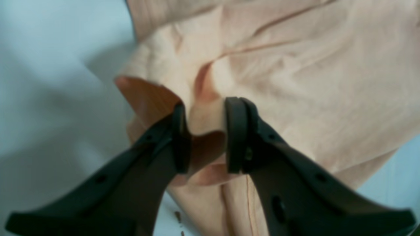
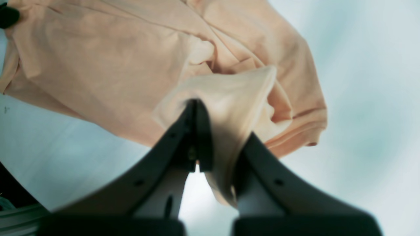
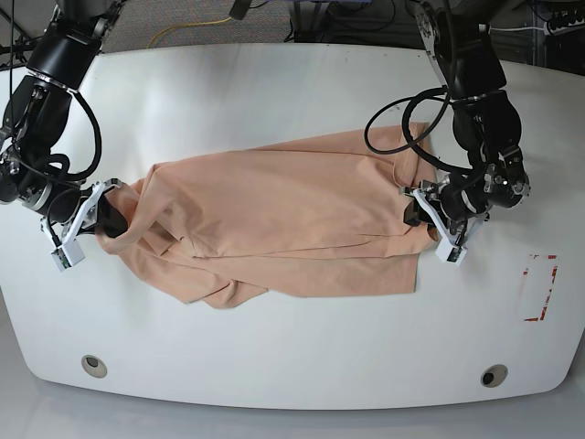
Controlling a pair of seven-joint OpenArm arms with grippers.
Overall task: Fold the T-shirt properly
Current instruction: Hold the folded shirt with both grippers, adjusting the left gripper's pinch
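Left end effector parted, right end effector clamped.

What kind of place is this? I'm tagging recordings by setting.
Probably a robotics lab: a plain white table with two arms working a T-shirt, loose cables and grey carpet behind it.

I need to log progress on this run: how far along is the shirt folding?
Early. Done: the T-shirt is spread across the table, lower edge partly doubled over. In hand: the right end effector is shut on a bunch of cloth at one end; the left end effector has its jaws parted around a fold at the other. Left: nearly all folds; no neat rectangle yet.
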